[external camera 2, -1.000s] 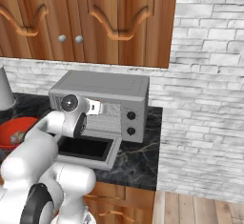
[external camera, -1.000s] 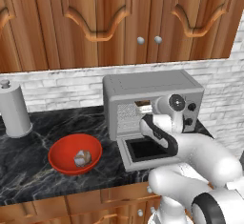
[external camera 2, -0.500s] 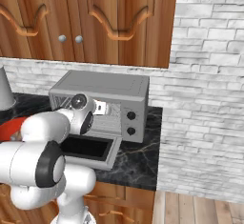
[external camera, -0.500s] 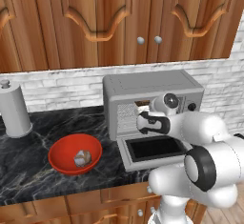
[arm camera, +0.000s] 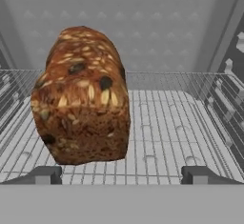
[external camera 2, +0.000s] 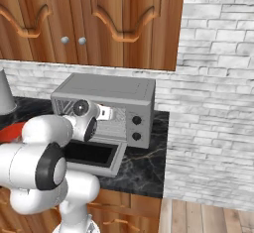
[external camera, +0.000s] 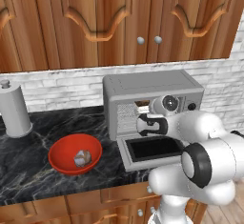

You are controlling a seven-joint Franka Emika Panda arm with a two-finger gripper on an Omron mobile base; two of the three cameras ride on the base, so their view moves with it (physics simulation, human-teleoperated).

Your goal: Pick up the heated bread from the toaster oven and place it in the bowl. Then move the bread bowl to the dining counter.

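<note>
Arm has shifted over the last second, but the hand has barely moved: it was already at the mouth of the toaster oven, so the reach for the pick is nearly closed out. Grasp not made yet.

Gripper is open wide, holding nothing; the two dark fingertips sit at the front edge of the wire rack. The heated bread lies on the rack inside the oven, toward its left side in the hand view, above the left tip rather than centred between the two. Probably needs a small sideways shift before closing, though the hand view's tilt makes that hard to call.

The bowl is on the black marble counter left of the oven, with a pale roll already in it.

Hidden or poor: in both base views the robot's wrist blocks the oven opening, bread hardly readable there. In the right base view the bowl is cut by the left edge behind the arm. Paper towel holder stands near the counter's back left.
</note>
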